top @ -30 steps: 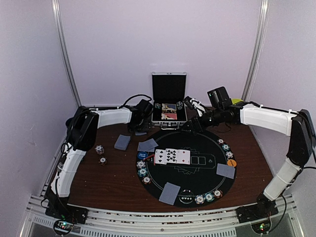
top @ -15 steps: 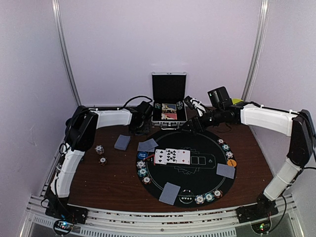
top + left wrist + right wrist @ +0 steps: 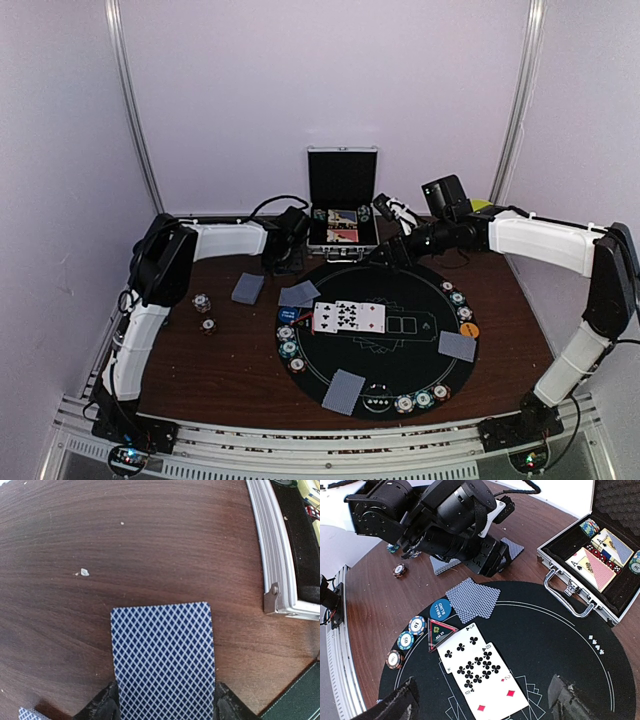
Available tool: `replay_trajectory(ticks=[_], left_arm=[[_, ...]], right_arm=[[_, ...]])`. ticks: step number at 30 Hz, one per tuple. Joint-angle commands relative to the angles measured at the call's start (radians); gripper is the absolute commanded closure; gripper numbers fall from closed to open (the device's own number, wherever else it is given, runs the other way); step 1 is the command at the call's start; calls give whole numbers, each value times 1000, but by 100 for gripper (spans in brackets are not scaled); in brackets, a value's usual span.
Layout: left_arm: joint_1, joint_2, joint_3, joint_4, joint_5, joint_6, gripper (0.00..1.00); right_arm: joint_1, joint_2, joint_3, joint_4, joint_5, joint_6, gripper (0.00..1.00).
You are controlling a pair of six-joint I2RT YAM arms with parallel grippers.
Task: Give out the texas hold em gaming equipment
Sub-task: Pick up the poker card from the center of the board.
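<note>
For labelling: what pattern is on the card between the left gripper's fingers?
Card: blue-and-white diamond lattice; best in left wrist view.

One overview, two wrist views.
Top looks down from behind; left wrist close over the brown wooden table; right wrist higher, across the round black mat; all catch the open silver case.
</note>
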Motion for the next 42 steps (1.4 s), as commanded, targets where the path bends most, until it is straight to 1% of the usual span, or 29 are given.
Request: replay_trajectory(ticks=[1, 8, 14, 22, 33, 42], left_arm=[[-11, -1, -45, -86, 23, -3, 37], [-12, -50, -56, -47, 6, 14, 34], [-14, -89, -68, -18, 9, 36, 34], [-27, -138, -139, 64, 34, 53, 33], [-42, -161, -153, 113, 39, 77, 33], [-71, -154, -154, 156, 74, 91, 33]], right_arm=[[-8, -33, -8, 22, 0, -2, 9], [-8, -28, -9, 23, 7, -6, 9], [-8, -22, -8, 20, 13, -8, 9], [-10, -13, -8, 18, 20, -12, 9], [-14, -4, -6, 12, 23, -17, 9], [-16, -3, -6, 13, 22, -17, 9]])
